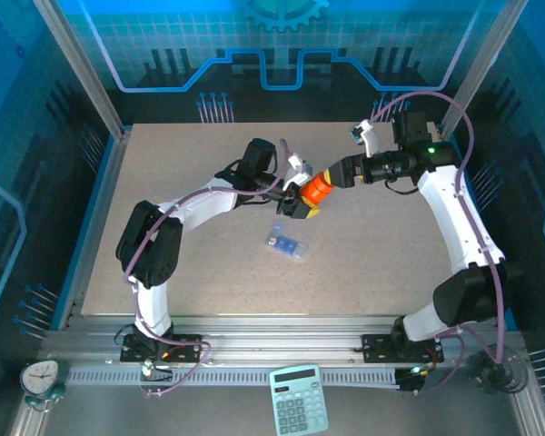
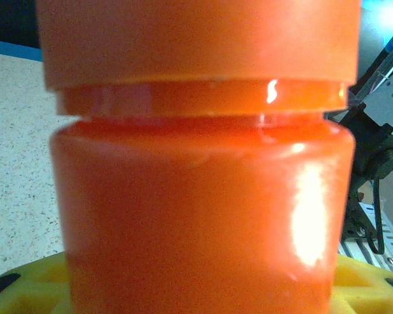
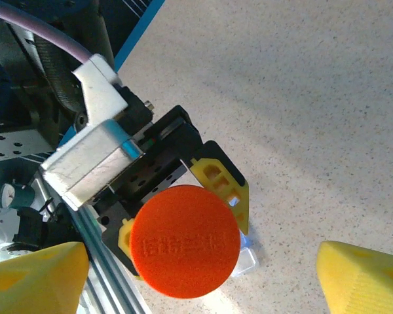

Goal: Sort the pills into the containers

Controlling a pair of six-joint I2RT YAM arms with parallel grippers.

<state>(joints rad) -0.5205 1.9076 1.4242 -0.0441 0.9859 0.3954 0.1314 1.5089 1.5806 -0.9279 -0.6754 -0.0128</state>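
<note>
**Overhead view, centre.** The left hand [image 1: 302, 202] grips an orange cylindrical plastic bottle [image 1: 318, 188] between its yellow fingers. The round orange cap [image 3: 185, 241] is on and faces the right hand [image 3: 198, 281], whose yellow fingers stand wide apart on either side of the cap, touching nothing. The small flat translucent blue pill box [image 1: 286, 243] lies on the speckled counter [image 1: 209, 272], just below and left of the bottle and apart from both hands.

**Risk.** An off-centre closure on the cap could twist the bottle in the left grip. A cap freed while the bottle is tilted could spill pills past the box.

**Count.** One bottle, one cap, one pill box, two hands. The pills, presumably inside the opaque bottle, cannot be counted.
</note>
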